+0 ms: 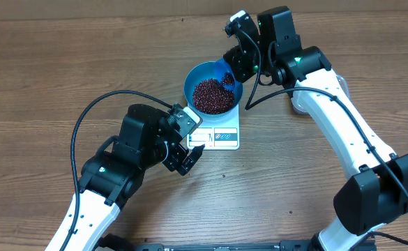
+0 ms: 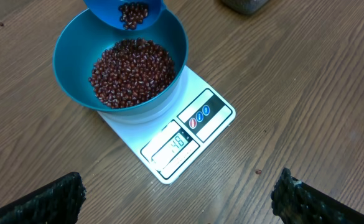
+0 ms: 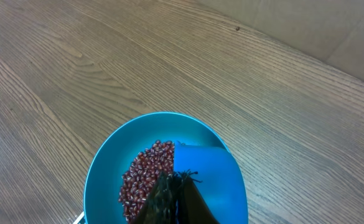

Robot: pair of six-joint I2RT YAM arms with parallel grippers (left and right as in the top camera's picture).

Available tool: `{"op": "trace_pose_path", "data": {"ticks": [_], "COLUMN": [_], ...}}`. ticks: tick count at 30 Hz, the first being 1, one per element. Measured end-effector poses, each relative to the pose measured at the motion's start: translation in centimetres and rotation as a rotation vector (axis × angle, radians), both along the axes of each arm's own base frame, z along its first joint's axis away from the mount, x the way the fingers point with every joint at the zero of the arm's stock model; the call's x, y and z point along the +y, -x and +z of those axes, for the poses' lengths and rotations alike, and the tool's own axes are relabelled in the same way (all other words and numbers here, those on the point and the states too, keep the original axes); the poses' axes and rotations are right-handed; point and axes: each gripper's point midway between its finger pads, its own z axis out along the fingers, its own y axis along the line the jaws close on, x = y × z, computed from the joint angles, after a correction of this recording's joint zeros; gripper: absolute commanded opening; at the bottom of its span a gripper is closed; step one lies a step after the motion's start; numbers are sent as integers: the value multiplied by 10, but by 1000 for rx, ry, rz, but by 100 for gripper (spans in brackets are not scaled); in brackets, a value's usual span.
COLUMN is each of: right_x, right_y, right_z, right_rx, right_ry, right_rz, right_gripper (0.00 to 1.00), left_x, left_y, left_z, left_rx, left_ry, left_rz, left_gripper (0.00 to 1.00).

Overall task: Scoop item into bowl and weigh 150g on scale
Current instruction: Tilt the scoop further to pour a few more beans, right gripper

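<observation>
The bright blue bowl (image 1: 190, 82) stands on the white scale (image 1: 221, 137) and holds a heap of dark red-brown beans (image 1: 212, 96). My right gripper (image 1: 233, 67) is shut on the handle of a small blue scoop (image 1: 226, 77), tilted over the bowl's far right rim with a few beans in it. In the left wrist view the scoop (image 2: 124, 12) hangs above the bowl (image 2: 66, 59), the beans (image 2: 132, 71) and the scale (image 2: 194, 127). In the right wrist view the gripper (image 3: 177, 198) clamps the scoop (image 3: 210, 180) over the beans (image 3: 143, 177). My left gripper (image 1: 184, 157) is open, just front-left of the scale.
Wooden tabletop (image 1: 43, 77) all round. One stray bean (image 2: 257, 172) lies on the wood in front of the scale. A dark object (image 2: 244, 5) pokes in at the top edge of the left wrist view. Cardboard wall (image 3: 331, 31) runs along the back.
</observation>
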Motion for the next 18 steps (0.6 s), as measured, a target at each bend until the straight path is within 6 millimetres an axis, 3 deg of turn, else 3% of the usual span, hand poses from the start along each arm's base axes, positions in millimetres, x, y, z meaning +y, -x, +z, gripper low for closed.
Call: {"op": "trace_pose_path", "data": {"ticks": [13, 18], "right_x": [1, -2], "right_y": [-3, 5], "right_z": [3, -6], "right_rx": [-15, 32], "right_ry": [-5, 12], "right_rz": [0, 0], "right_gripper": [4, 4], "left_x": [0, 0], "left_y": [0, 0], "left_z": [0, 0], "left_rx": [0, 0], "left_ry": [0, 0], "left_rz": [0, 0], "left_gripper": [100, 99]}}
